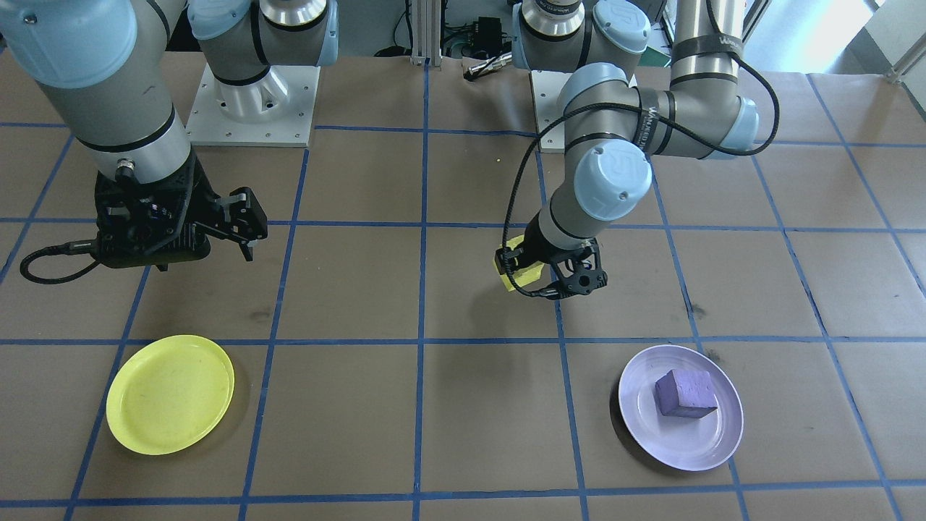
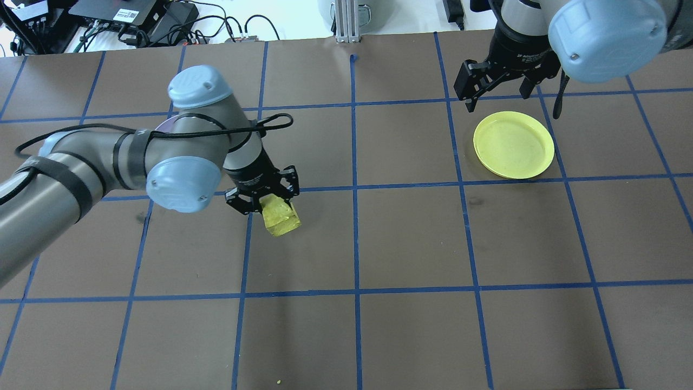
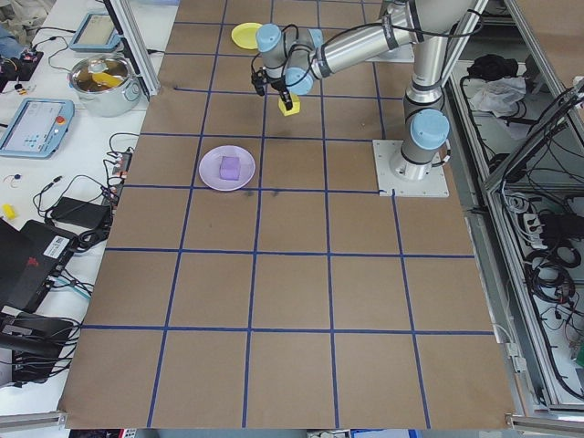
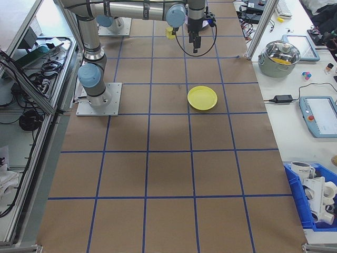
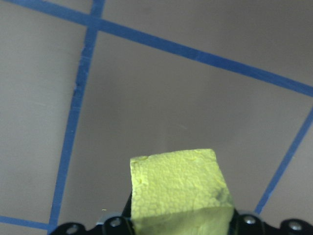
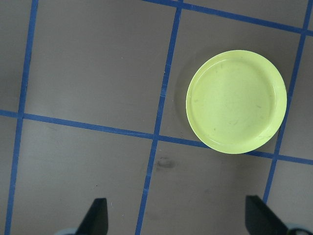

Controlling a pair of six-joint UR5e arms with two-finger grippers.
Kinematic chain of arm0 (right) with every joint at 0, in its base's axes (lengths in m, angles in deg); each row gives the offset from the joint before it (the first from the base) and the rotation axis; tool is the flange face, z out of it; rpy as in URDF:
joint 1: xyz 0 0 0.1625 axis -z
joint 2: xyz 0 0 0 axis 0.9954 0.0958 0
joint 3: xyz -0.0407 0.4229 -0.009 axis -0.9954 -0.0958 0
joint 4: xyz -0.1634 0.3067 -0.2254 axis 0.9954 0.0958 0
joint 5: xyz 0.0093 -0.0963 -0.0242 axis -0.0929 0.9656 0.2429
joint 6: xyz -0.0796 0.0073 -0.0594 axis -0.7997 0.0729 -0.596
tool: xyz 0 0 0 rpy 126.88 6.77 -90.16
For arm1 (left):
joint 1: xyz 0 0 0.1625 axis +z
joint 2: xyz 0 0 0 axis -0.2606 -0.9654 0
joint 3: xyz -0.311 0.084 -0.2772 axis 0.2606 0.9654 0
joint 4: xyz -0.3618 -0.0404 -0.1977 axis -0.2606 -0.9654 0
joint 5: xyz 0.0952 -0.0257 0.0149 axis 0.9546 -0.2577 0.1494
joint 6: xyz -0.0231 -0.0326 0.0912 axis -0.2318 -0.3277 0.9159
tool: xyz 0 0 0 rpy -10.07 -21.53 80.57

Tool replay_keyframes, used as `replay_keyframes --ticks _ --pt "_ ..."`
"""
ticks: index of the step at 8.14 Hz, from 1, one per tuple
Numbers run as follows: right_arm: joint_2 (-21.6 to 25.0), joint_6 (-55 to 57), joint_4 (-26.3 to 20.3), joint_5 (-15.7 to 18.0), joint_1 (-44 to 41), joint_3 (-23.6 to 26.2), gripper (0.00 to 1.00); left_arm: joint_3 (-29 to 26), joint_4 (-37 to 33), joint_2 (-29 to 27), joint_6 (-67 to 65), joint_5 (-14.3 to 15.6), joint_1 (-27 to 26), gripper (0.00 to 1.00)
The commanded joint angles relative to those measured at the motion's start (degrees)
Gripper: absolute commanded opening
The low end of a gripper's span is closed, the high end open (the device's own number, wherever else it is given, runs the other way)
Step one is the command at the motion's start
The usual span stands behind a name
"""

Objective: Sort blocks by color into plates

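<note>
My left gripper (image 2: 272, 207) is shut on the yellow block (image 2: 280, 218) (image 1: 516, 273) and holds it above the table near the middle; the left wrist view shows the block (image 5: 178, 192) close up. The purple block (image 1: 685, 394) lies in the lavender plate (image 1: 640, 428), which my left arm mostly hides in the overhead view. The yellow plate (image 1: 170, 394) (image 2: 514, 144) (image 6: 236, 102) has nothing in it. My right gripper (image 1: 241, 221) (image 2: 495, 81) hangs open beside the yellow plate, on its side nearer the robot's base, with nothing between its fingers.
Blue tape lines divide the brown table into squares. The arms' white base plates (image 1: 253, 108) stand at the robot's edge. A small yellow crumb (image 2: 279, 382) lies near the robot's side. A pot (image 3: 102, 78) and tablets sit on benches off the table.
</note>
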Motion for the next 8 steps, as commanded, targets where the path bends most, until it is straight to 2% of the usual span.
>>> replay_keyframes --ticks 1,4,5,6,7,8 --pt "-0.17 -0.09 1.05 0.04 0.08 -0.09 1.00 -8.10 -1.10 -2.19 -1.60 7.25 -13.78 0.33" --pt "-0.61 -2.44 0.79 -0.93 3.50 0.00 1.00 -10.31 3.61 -9.21 -6.62 6.74 -20.05 0.34" --pt "-0.61 -4.46 0.87 -0.84 3.86 0.00 1.00 -11.45 5.99 -10.36 -6.71 3.86 -21.20 0.41" --pt "-0.61 -4.74 0.96 -0.84 4.12 0.00 1.00 -12.59 7.84 -10.80 -6.62 2.96 -21.47 0.46" --pt "-0.61 -4.83 0.96 -0.67 4.39 0.00 1.00 -12.61 8.03 -11.16 -6.71 2.96 -21.74 0.46" --pt "-0.61 -4.92 0.96 -0.49 4.48 0.00 1.00 -12.61 8.12 -11.86 -6.53 3.22 -22.44 0.51"
